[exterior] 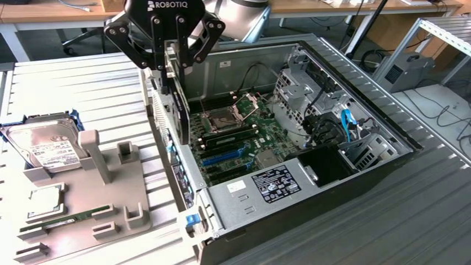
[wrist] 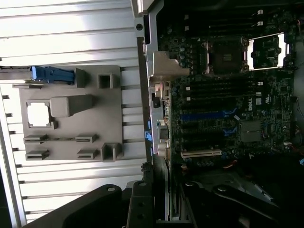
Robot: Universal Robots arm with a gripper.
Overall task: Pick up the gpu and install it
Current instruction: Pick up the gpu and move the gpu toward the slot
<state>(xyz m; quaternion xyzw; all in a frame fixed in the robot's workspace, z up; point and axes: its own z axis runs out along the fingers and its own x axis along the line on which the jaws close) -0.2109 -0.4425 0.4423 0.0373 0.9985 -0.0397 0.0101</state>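
My gripper hangs over the left wall of the open computer case, shut on the gpu. The card hangs edge-on and upright below the fingers, its silver bracket toward the case's rear wall and its lower end still well above the motherboard. In the wrist view the gpu runs out from between the black fingers, with the motherboard and a blue slot beyond it.
Left of the case a grey fixture carries a hard drive, a CPU and a RAM stick. Inside the case are the power supply, a drive cage and loose cables.
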